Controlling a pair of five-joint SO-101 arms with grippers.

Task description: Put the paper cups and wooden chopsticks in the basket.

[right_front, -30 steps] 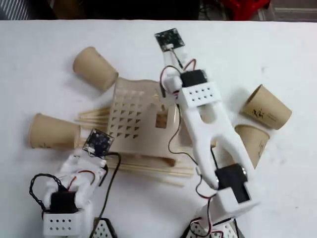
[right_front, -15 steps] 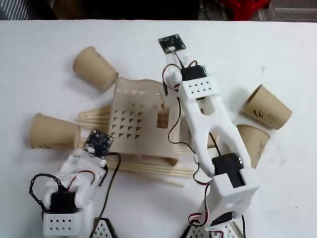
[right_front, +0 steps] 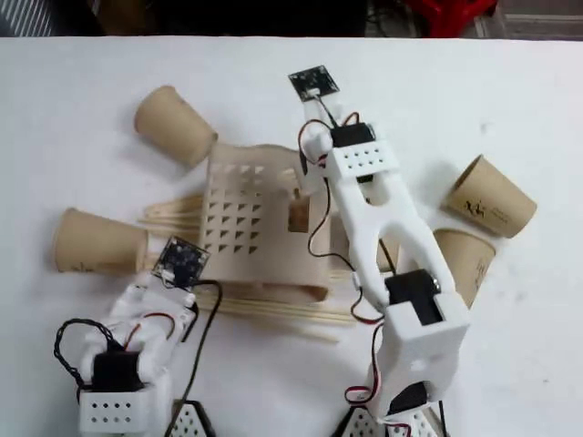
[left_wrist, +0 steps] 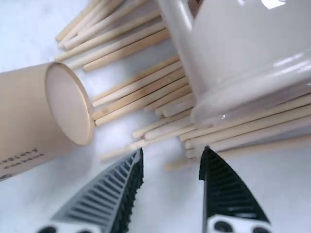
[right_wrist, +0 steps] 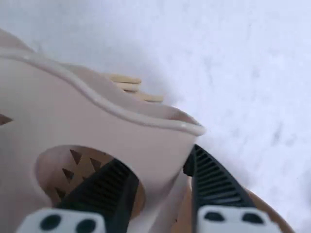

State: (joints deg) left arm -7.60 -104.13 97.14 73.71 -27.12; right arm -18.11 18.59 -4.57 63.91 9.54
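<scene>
White table [right_front: 510, 91]: my right gripper [right_wrist: 160, 160] pinches the basket [right_front: 246, 218] wall, likely to reposition it; left gripper [left_wrist: 172, 153] spread over chopsticks [left_wrist: 136, 92].

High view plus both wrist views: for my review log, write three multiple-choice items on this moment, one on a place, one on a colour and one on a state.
1. Where do the wooden chopsticks lie?
A. Standing in a cup
B. On the table, partly under the basket
C. In the right gripper

2. What colour are the paper cups?
A. Tan
B. Blue
C. Red

3. What state is the left gripper in?
A. Shut on a cup
B. Shut on chopsticks
C. Open, holding nothing

Answers: 1 B, the sticks run out from below the basket's edge in the high view. 2 A, every cup lying on the table is tan. 3 C, the left wrist view shows its jaws apart with nothing between them.
</scene>
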